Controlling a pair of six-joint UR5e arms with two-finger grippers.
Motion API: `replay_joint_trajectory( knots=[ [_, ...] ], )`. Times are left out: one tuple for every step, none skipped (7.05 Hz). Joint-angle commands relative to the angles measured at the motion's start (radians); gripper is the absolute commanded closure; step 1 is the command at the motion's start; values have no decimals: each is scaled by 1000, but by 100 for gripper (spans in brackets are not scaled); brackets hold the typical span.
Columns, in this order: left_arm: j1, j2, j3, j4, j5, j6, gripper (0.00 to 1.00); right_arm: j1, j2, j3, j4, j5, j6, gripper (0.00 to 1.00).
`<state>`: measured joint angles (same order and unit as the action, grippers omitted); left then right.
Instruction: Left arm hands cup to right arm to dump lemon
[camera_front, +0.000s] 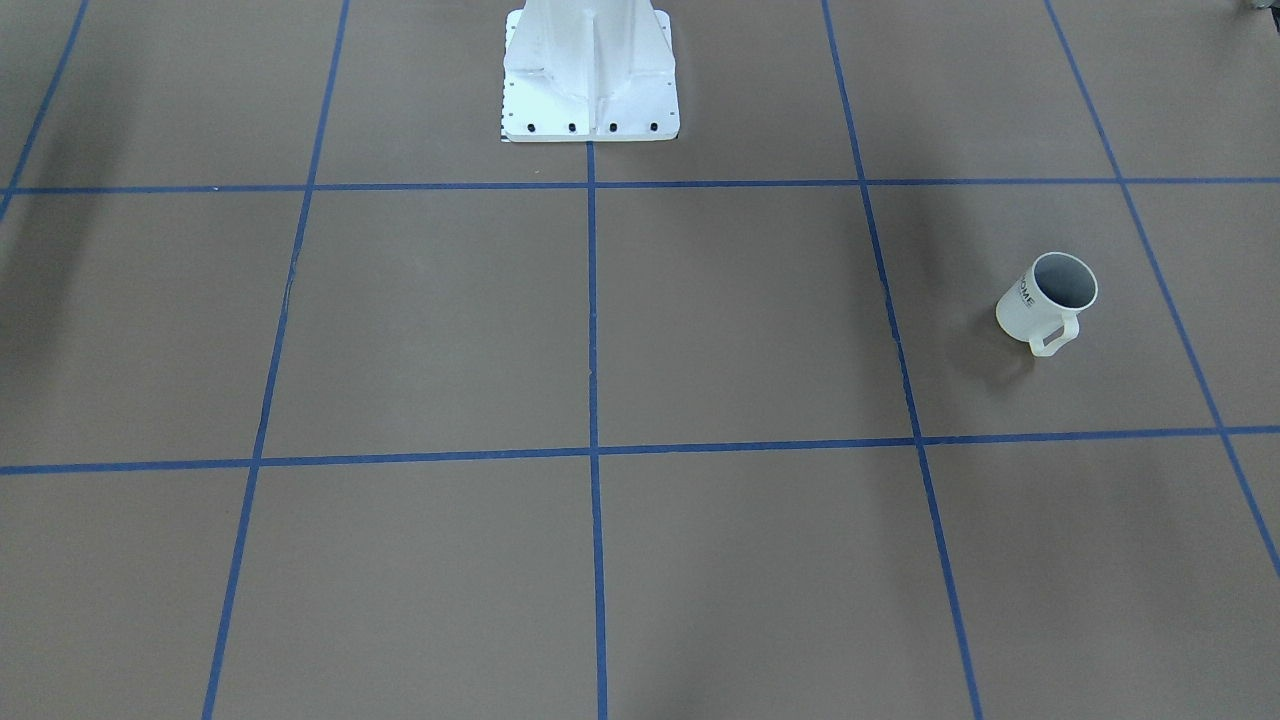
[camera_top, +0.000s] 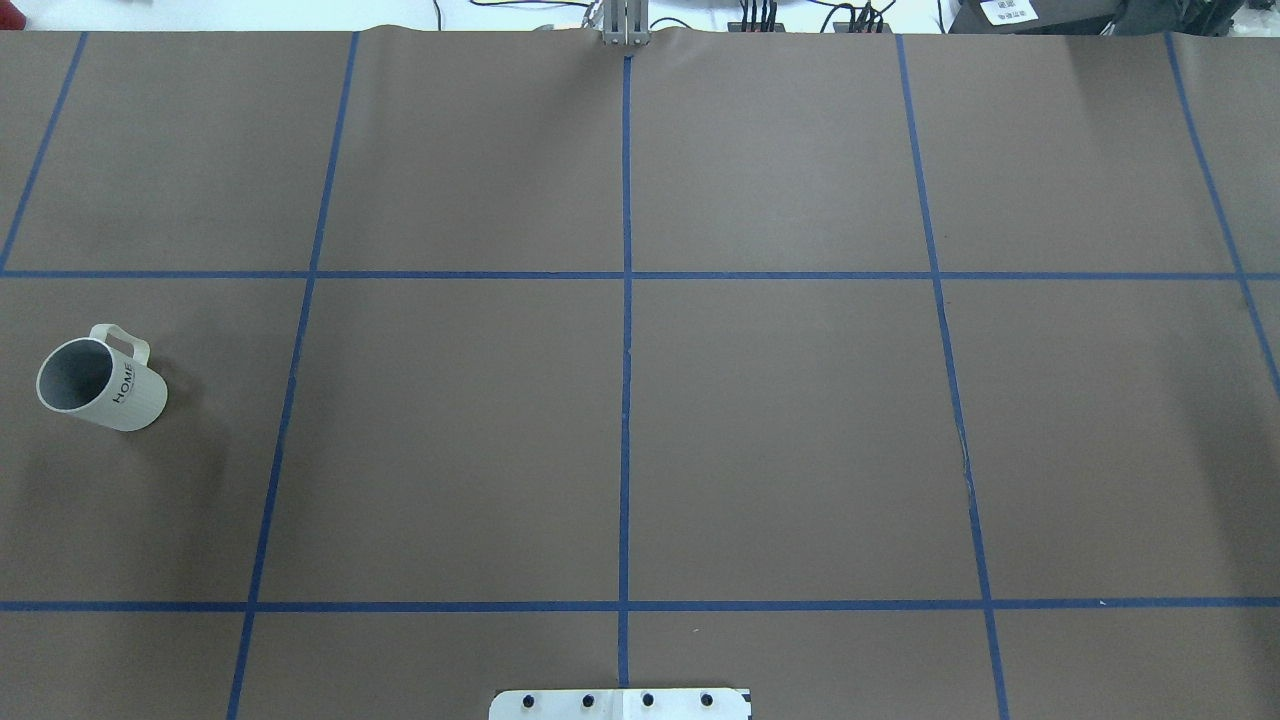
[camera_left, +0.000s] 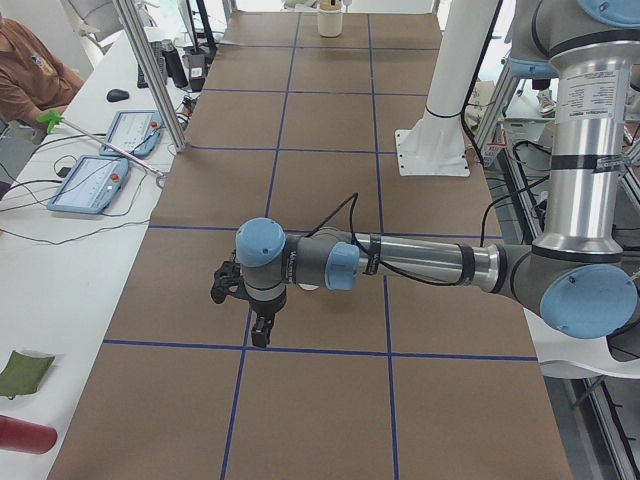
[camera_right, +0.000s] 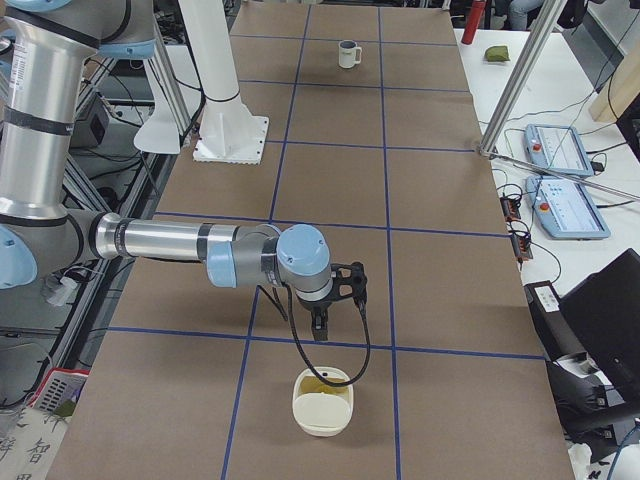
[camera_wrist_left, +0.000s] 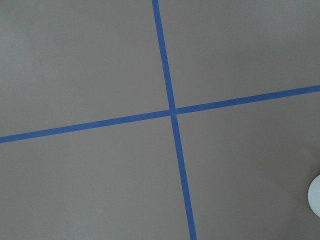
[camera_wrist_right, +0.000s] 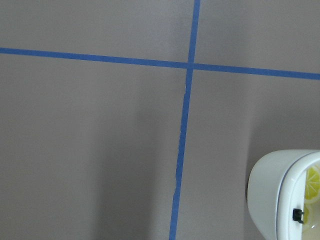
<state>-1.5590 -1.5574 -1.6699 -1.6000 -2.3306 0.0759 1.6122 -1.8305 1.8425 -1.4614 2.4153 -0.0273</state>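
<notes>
The cup (camera_top: 100, 385) is a white mug with "HOME" lettering. It stands upright and alone at the table's left end, and shows in the front view (camera_front: 1047, 300) and far off in the right side view (camera_right: 347, 53). The left arm reaches over it in the left side view, where its gripper (camera_left: 261, 336) points down and the arm mostly hides the cup. The right gripper (camera_right: 320, 328) hangs above the table near a white container (camera_right: 322, 402). Lemon slices (camera_wrist_right: 312, 181) lie in that container. I cannot tell whether either gripper is open or shut.
The white robot base (camera_front: 590, 75) stands at the table's middle back edge. Blue tape lines grid the brown table (camera_top: 780, 430). Operator tablets (camera_left: 90, 185) lie beside the table. A white rounded edge (camera_wrist_left: 315, 196) shows at the left wrist view's right border.
</notes>
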Motion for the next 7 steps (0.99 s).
replay_joint_trajectory(
  knots=[
    [1, -1, -2, 0, 2, -1, 0, -12, 90, 4, -151, -10, 0, 0],
    [1, -1, -1, 0, 4, 1, 0, -14, 96, 3, -166, -34, -8, 0],
    [1, -3, -1, 0, 4, 1, 0, -14, 100, 3, -163, -98, -14, 0],
    [1, -3, -2, 0, 4, 1, 0, -15, 103, 0, -163, -105, -14, 0],
    [1, -3, 1, 0, 5, 1, 0, -15, 103, -3, -162, -101, -11, 0],
    [1, -4, 1, 2, 5, 1, 0, -15, 103, -5, -162, -99, -10, 0],
    [1, -6, 1, 2, 5, 1, 0, -15, 103, -5, -160, -97, -8, 0]
  ],
)
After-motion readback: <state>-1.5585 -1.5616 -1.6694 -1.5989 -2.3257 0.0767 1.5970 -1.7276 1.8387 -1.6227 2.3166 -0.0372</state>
